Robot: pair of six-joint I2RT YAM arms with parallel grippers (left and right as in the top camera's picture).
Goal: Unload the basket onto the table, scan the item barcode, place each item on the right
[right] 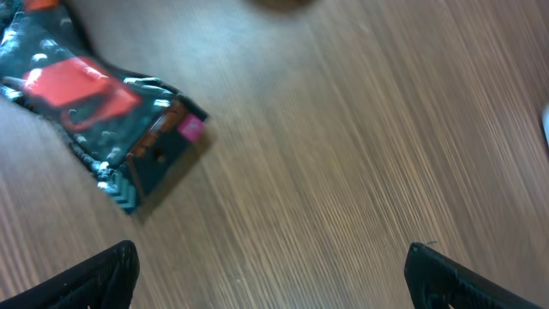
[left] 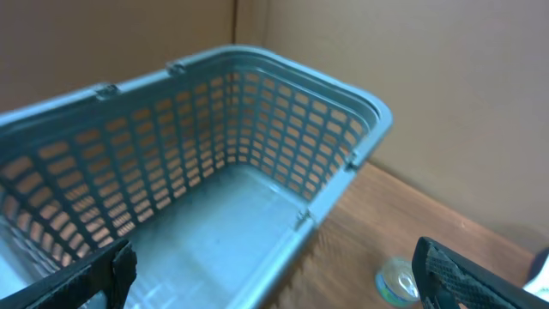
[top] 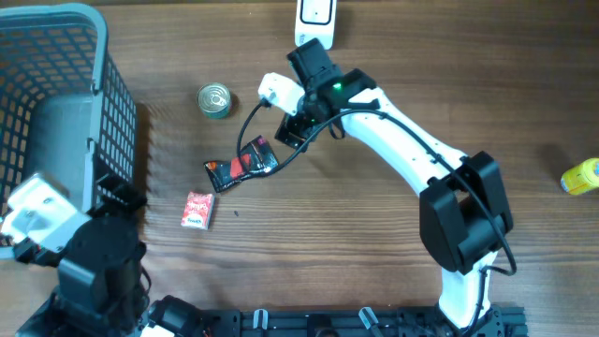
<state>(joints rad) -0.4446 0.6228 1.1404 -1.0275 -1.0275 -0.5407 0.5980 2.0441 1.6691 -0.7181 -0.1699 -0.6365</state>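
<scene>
Centre frame, the right arm's fingers [right: 463, 279] hang spread and empty beside the crinkled black-and-red foil snack packet [top: 241, 164] on the wooden counter [top: 374, 234]; pinching one edge should keep its barcode clear. The left arm's fingers [left: 480, 275] gape, empty.

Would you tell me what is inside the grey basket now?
The basket shows only a bare floor in the left wrist view; its near end lies outside the picture, so that part cannot be checked.
</scene>
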